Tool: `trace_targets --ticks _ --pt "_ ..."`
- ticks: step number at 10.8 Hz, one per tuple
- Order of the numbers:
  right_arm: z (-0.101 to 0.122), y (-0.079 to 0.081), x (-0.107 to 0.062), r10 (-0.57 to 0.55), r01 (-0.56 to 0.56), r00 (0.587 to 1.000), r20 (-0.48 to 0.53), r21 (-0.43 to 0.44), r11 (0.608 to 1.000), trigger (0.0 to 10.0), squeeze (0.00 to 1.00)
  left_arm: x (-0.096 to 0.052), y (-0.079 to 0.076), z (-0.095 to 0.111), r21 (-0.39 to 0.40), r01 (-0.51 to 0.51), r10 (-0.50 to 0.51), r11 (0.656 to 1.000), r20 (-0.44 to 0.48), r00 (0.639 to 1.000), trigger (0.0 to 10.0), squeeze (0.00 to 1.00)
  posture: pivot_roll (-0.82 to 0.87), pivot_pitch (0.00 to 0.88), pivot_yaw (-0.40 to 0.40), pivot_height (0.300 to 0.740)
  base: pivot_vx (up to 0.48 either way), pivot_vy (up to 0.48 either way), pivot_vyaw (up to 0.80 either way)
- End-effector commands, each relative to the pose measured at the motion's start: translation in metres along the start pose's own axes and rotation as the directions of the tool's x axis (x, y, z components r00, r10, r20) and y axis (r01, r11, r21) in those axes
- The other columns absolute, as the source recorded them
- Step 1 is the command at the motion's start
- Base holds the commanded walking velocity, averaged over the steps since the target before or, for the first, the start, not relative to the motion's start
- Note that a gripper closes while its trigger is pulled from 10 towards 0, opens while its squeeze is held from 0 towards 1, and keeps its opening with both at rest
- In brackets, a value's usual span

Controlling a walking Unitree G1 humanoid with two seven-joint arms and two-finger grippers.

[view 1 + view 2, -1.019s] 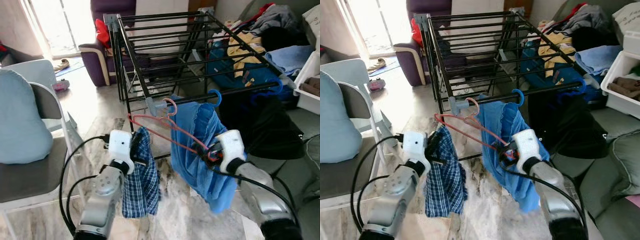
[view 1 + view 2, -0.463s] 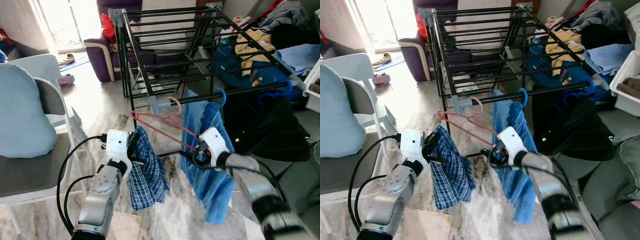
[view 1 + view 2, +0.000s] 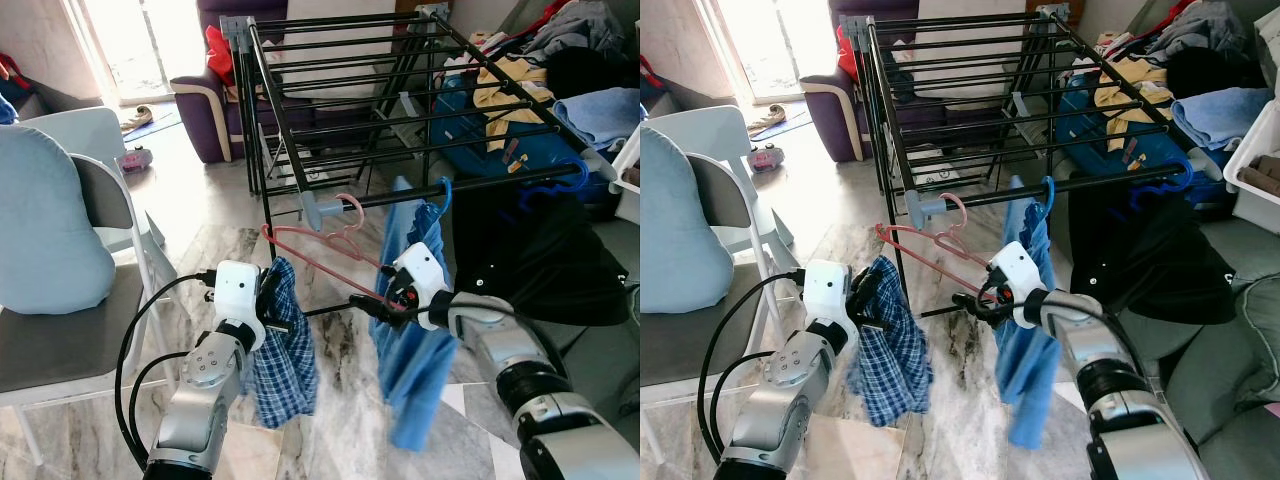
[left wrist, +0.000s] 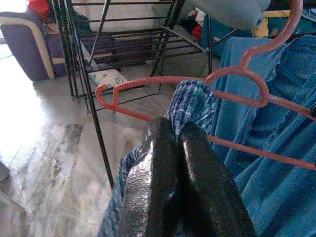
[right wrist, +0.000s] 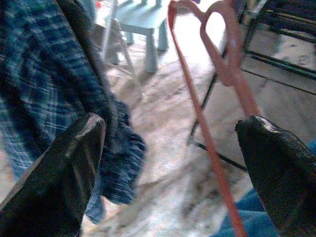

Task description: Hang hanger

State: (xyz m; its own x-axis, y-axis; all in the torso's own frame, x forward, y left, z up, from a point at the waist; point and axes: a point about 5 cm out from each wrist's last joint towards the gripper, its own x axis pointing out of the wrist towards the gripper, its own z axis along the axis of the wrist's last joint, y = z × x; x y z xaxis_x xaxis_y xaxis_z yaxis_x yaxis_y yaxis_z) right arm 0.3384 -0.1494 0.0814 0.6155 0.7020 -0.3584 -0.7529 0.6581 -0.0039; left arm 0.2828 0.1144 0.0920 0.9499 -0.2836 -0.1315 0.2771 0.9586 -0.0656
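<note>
Your right hand [image 3: 362,303] has let go of the pink hanger [image 3: 320,240] and spread; left hand [image 4: 177,148], mid-frame, pinches the checked cloth [image 3: 283,345] steady.

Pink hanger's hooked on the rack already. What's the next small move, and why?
Probably ease the left gripper up so the plaid cloth drapes over the pink hanger: its fingers are shut on the cloth, while the right gripper is open beside the hanger.
</note>
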Motion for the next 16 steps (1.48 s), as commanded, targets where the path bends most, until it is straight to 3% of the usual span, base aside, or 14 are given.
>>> trace_targets --ticks 1,4,6,7,12,16 --pt "0.008 -0.003 0.001 0.015 -0.015 1.000 0.012 0.004 1.000 10.0 0.00 -0.001 -0.001 0.004 -0.002 0.019 -0.019 1.000 0.009 1.000 10.0 0.00 -0.05 0.000 0.018 0.740 0.000 0.000 0.00" --pt "0.008 -0.006 -0.005 0.068 -0.068 0.998 -0.012 0.002 0.998 10.0 0.00 0.001 -0.005 0.003 0.001 0.037 -0.037 0.999 -0.004 0.999 10.0 0.00 -0.05 0.000 0.017 0.740 0.000 0.000 0.00" --pt "0.005 -0.015 -0.007 -0.040 0.037 0.997 -0.058 -0.062 0.997 10.0 0.00 0.001 -0.006 0.001 0.002 0.037 -0.037 0.999 -0.012 0.999 10.0 0.00 -0.06 0.000 0.012 0.740 0.000 0.000 0.00" --pt "0.002 -0.015 -0.007 -0.074 0.061 0.993 -0.094 -0.137 0.989 10.0 0.00 0.001 -0.007 0.000 0.002 0.039 -0.039 0.999 -0.020 0.999 10.0 0.00 -0.06 0.000 0.012 0.740 0.000 0.000 0.00" --pt "0.006 -0.011 -0.008 0.045 -0.059 0.993 -0.110 -0.131 0.990 10.0 0.00 0.002 -0.011 -0.002 -0.002 0.054 -0.054 0.999 -0.034 0.998 10.0 0.00 -0.07 0.000 0.008 0.740 0.000 0.000 0.00" --pt "0.007 -0.027 -0.015 -0.095 0.062 0.982 -0.161 -0.197 0.978 10.0 0.00 0.003 -0.015 -0.004 -0.005 0.064 -0.064 0.998 -0.041 0.997 10.0 0.00 -0.07 0.000 0.002 0.740 0.000 0.000 0.00"
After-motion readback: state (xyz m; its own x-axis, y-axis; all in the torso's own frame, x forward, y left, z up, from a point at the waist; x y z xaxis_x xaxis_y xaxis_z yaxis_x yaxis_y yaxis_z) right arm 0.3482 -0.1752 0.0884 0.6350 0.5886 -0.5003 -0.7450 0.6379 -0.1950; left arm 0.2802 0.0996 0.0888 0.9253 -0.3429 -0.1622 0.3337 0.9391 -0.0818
